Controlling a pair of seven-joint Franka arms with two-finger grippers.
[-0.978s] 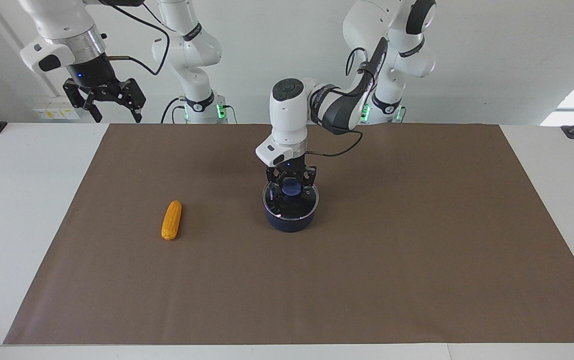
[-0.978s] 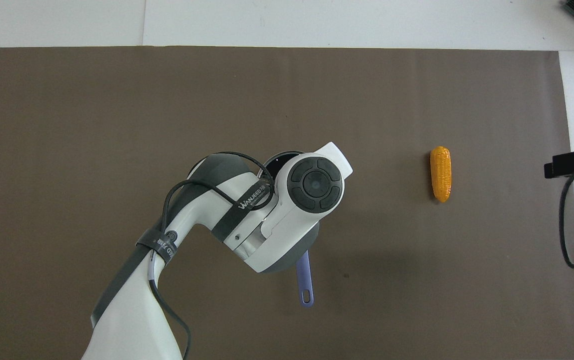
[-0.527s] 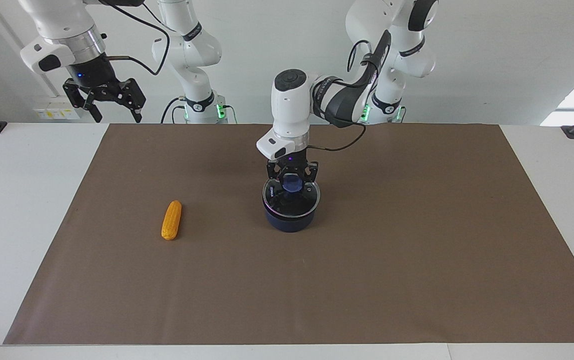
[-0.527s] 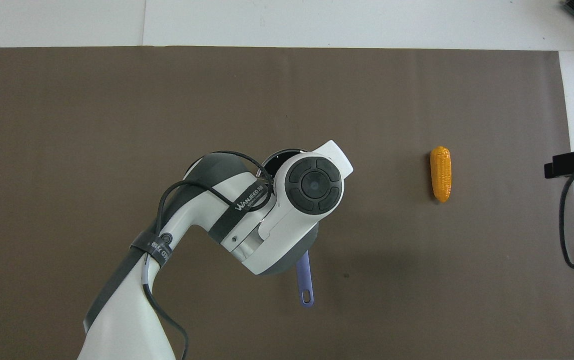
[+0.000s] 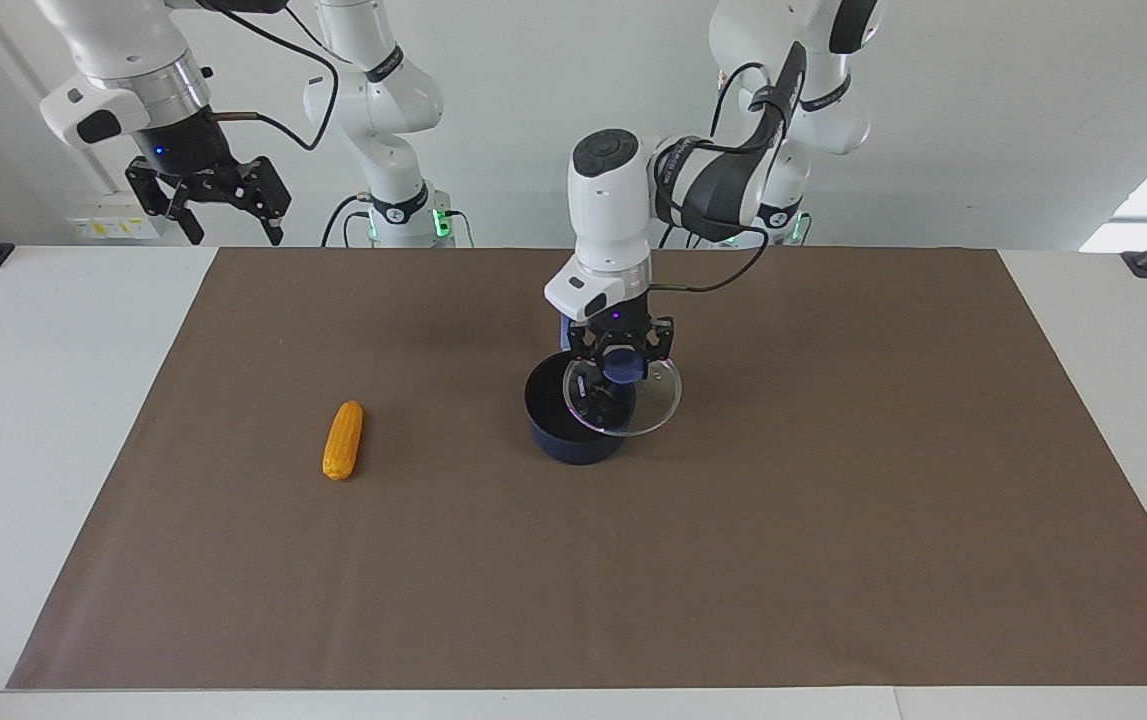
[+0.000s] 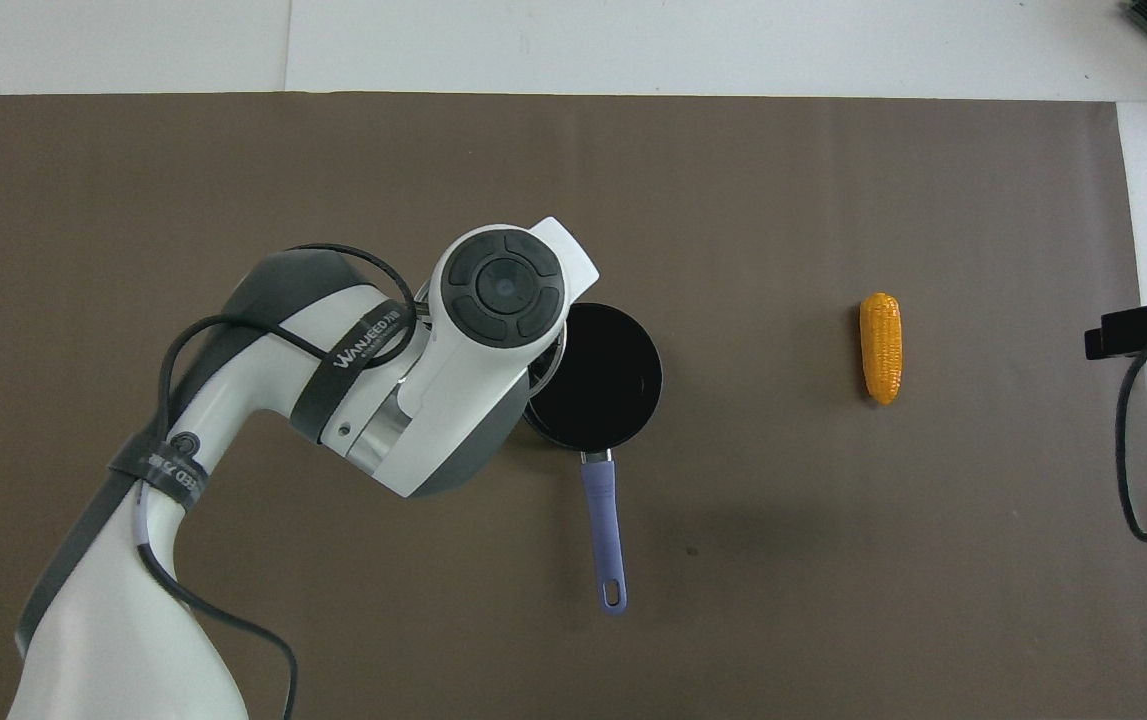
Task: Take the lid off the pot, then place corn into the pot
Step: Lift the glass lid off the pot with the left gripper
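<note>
Here the bench (image 5: 63,400), covered by a brown mat (image 5: 833,520), carries the task's things, while both arms enter from the robots' end. The left arm (image 6: 233,400) reaches to mid-mat, its left tool (image 5: 621,362) clamped on the blue knob of the lid (image 5: 645,412), which hangs clear of the pot (image 5: 548,425), tilted slightly and overlapping the part of the rim toward the left arm's end. The pot stands on the mat with its black inside exposed, its handle (image 6: 603,530) pointing toward the robots. The right tool (image 5: 213,200) waits raised over the bench edge at the right arm's end, fingers spread and empty. The corn (image 5: 343,440) lies on the mat, well apart from the pot toward the right arm's end. Judged from this, the step in hand is carrying the lid away: it is best done by keeping the glass level, clearing the rim fully, and setting it down toward the left arm's end, apart from pot and corn.
</note>
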